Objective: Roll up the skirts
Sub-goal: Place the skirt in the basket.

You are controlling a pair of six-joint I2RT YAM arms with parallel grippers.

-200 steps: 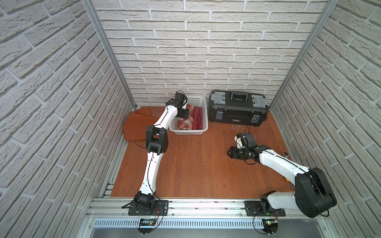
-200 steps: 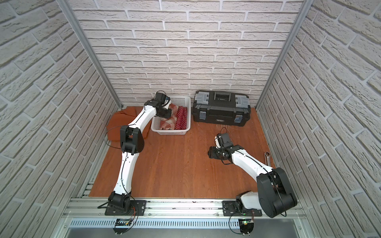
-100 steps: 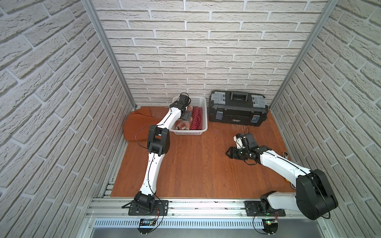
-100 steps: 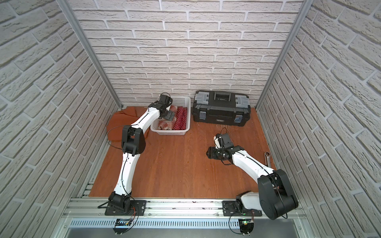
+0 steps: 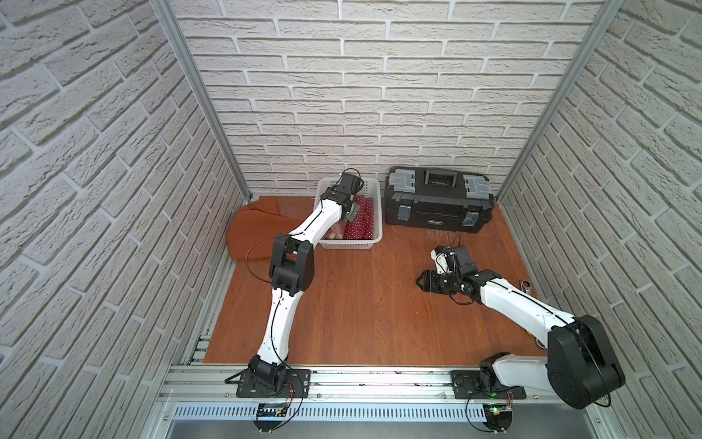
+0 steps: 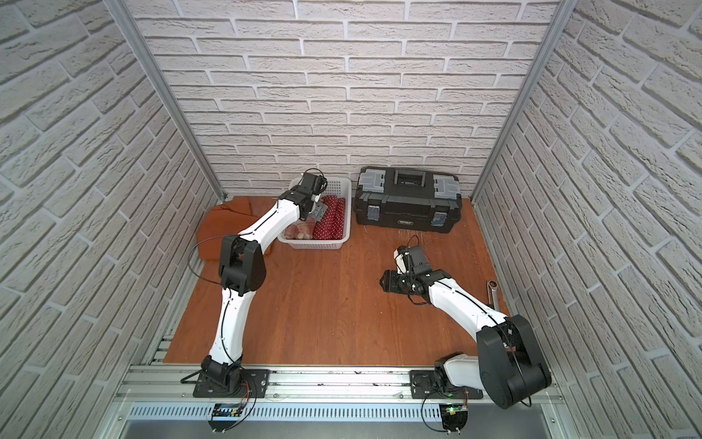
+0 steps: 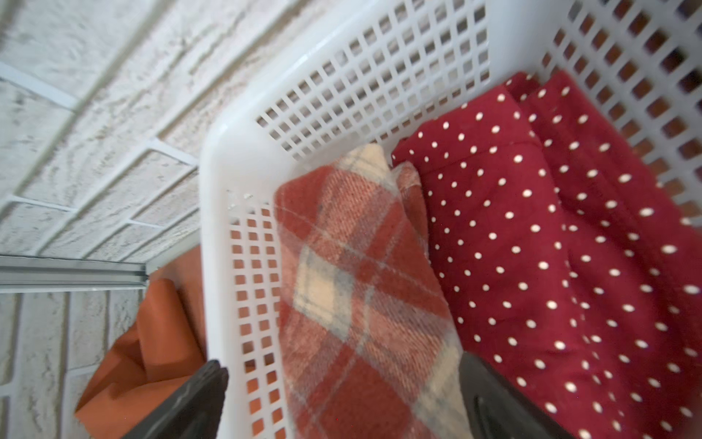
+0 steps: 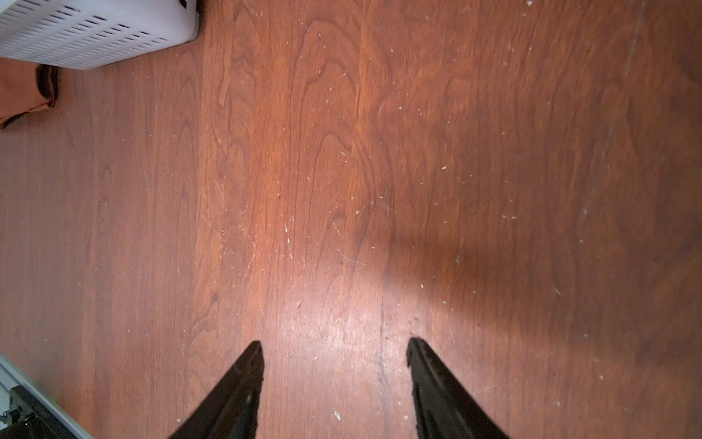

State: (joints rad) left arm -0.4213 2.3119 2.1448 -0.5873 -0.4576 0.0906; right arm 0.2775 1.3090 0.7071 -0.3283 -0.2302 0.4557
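The red-and-cream plaid skirt (image 7: 353, 296) lies as a bundle in the white mesh basket (image 7: 243, 159), beside the dark red polka-dot skirt (image 7: 532, 247), also bundled. My left gripper (image 7: 342, 365) hovers open just above the plaid skirt, its fingers (image 7: 197, 399) wide apart and gripping nothing. In both top views the left gripper (image 5: 351, 213) (image 6: 317, 211) hangs over the basket (image 5: 351, 245). The rust-orange skirt (image 5: 254, 232) lies spread on the floor left of the basket. My right gripper (image 5: 421, 280) (image 8: 334, 346) is open and empty over bare wood.
A black toolbox (image 5: 438, 203) stands against the back wall, right of the basket. A small metal tool (image 6: 492, 289) lies by the right wall. Brick walls close in three sides. The left arm's elbow (image 5: 290, 264) rises near the basket's front corner.
My left gripper has opened and let go of the plaid skirt, which now rests in the basket; its wrist shifted a little to the right. The right arm has barely moved.
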